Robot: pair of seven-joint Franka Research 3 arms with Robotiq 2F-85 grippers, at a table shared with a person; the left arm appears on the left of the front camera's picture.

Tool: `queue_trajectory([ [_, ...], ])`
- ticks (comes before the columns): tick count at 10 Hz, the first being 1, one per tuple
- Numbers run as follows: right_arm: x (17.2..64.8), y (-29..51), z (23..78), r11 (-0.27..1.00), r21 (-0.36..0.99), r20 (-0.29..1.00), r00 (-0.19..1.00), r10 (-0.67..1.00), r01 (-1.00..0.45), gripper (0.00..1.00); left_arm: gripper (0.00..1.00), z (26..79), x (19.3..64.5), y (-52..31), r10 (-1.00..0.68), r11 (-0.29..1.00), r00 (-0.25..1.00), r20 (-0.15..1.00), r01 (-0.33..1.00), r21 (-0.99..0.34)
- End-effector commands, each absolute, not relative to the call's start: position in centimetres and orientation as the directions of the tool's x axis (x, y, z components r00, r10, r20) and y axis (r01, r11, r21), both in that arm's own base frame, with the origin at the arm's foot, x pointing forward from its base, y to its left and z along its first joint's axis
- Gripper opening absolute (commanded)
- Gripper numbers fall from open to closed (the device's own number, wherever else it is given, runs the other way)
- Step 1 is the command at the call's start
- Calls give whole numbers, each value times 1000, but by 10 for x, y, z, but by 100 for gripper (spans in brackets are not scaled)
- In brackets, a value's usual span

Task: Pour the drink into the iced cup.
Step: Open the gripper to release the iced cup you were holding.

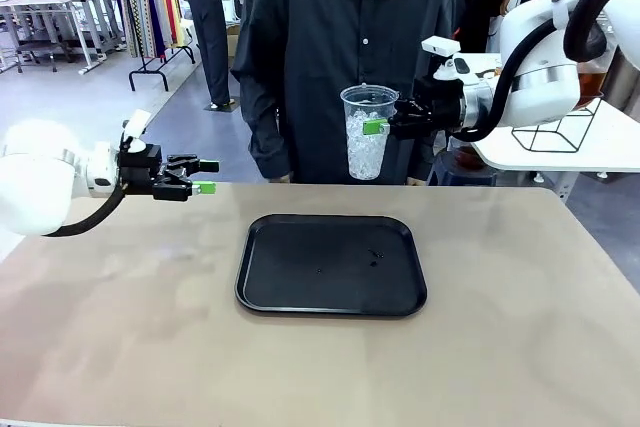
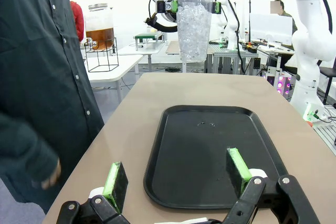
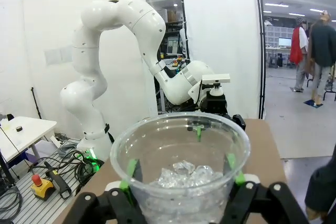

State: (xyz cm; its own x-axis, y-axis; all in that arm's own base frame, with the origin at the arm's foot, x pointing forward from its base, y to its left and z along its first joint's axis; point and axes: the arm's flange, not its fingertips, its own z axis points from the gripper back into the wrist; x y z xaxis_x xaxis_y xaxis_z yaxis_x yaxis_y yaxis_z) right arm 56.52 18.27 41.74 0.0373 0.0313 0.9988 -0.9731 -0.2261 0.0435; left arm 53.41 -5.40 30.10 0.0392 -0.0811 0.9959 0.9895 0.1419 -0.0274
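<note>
Cup (image 3: 181,145) in right claw (image 3: 181,172) — bottom in full view

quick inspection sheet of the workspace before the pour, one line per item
surface: beige table with a black tray in the middle.
job's things: clear cup of ice, held up in the air in front of the person; jar of amber drink on a wire stand on a side table.
clutter: a few small specks on the tray.
grippers: right gripper shut on the cup; left gripper open, above the table's left side, holding nothing.
cables: black cable along the right arm.
surroundings: person in a dark shirt at the far side.
</note>
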Motion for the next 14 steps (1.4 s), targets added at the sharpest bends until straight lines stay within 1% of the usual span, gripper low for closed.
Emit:
queue_trajectory([
  [1,562,183,423,-222,24,999,19,27,-975,82,100,303,536,-54,-81,143,35,996,989,-23],
  [14,562,183,423,-222,24,999,19,27,-975,82,100,303,536,-54,-81,143,35,996,989,-23],
])
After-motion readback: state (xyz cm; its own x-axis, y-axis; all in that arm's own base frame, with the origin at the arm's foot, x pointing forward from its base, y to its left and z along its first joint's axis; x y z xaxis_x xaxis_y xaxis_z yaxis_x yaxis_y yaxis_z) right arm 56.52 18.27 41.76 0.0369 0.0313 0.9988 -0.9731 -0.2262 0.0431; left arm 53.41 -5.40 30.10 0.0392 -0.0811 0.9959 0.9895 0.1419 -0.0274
